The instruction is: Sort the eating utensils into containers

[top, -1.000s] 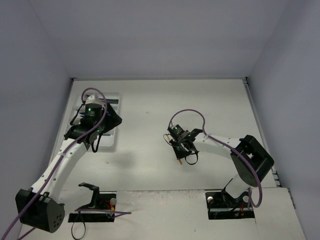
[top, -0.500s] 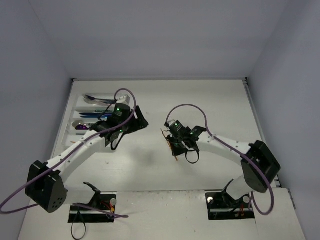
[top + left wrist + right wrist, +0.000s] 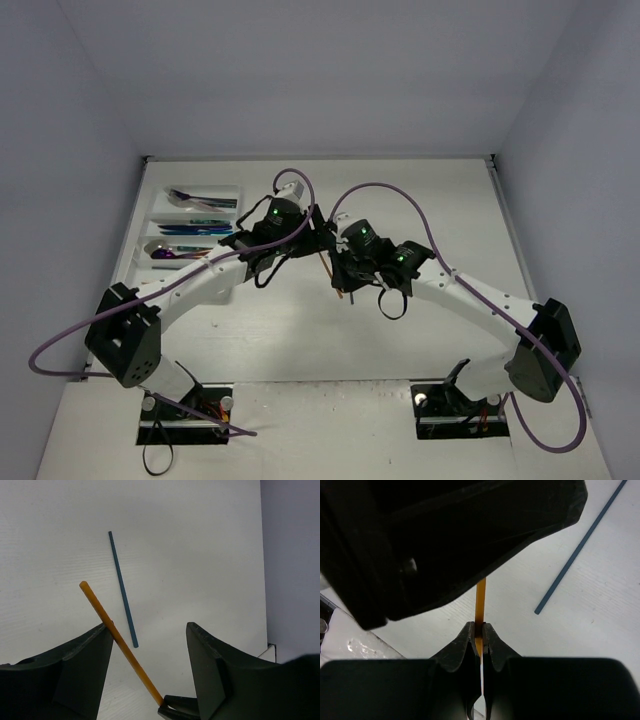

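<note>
Item, nearest: right gripper (image 3: 480,631), jaws pressed together on a gold-orange utensil (image 3: 480,599), gripped low on its slim handle; its working end is hidden, so fork, knife or spoon cannot be told. Item: left gripper (image 3: 149,628), reaching in from the left to meet the right one over the middle of the table (image 3: 430,200), fingers (image 3: 85,665) spread well apart and holding nothing; the orange handle rises at a slant through the gap, close along the left finger, contact not discernible. Item: slim blue utensil (image 3: 123,591), seen as a thin straight bar lying flat on the table just beyond the orange handle, apart from both grippers. Item, farther and to the left: white cutlery tray (image 3: 224,191), compartments side by side, with a silver piece (image 3: 186,197), teal and blue pieces (image 3: 196,228) and a purple spoon (image 3: 160,253) lying inside.
</note>
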Robot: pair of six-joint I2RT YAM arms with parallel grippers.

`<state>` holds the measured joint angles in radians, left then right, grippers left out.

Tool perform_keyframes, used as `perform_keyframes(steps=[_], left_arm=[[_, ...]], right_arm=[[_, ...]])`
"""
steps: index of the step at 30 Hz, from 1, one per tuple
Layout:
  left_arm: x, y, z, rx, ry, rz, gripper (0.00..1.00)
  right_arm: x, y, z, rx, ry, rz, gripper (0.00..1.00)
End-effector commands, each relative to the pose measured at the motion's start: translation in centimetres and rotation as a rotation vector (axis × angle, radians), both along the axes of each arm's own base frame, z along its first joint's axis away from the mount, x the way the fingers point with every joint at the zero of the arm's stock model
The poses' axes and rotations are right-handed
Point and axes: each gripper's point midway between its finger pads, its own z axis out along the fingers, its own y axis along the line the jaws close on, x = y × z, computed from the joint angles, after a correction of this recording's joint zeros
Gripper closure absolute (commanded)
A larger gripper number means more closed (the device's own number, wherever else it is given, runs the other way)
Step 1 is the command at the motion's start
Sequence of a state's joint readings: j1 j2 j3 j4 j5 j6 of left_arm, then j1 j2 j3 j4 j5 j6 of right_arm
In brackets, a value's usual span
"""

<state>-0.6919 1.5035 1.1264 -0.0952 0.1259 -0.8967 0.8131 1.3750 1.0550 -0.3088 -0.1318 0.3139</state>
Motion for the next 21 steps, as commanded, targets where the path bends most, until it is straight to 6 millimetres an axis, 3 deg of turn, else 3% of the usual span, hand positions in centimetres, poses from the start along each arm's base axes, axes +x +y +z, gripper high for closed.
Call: perform_keyframes(steps=[1,5,8,10,14,17,19,21], left_arm=[[1.2,-1.7,4.0,-0.098,-0.087,-0.004,0.49],[1.4,-1.6,4.0,-0.096,-0.089,0.002,0.71],[1.4,-1.3,4.2,-0.091,-0.098,0.017,0.93],[1.6,-0.4,4.1,-0.072,-0.107,0.055,0.99],[2.2,1.9,4.1,-0.054,-0.114,0.128,1.0],[2.8,5.6,3.7,-0.042,-0.094,0.225,1.0],[3.9,9.3,3.3,-0.028,-0.085,0.326,1.0],[4.8,14.3,2.8,-0.006,-0.075,0.454,1.0]], right_arm=[[0.3,0.7,3.1,0.068,-0.069,0.02,1.0],[0.5,0.6,3.1,0.064,-0.074,0.007,1.0],[0.6,0.5,2.9,0.058,-0.074,-0.006,0.99],[0.7,0.4,2.6,0.049,-0.07,-0.016,0.83],[0.9,0.2,2.2,0.039,-0.067,-0.04,0.56],[1.1,-0.1,1.9,0.028,-0.067,-0.053,0.35],[1.1,-0.3,1.6,0.02,-0.062,-0.062,0.33],[1.2,-0.6,1.2,0.011,-0.059,-0.075,0.32]])
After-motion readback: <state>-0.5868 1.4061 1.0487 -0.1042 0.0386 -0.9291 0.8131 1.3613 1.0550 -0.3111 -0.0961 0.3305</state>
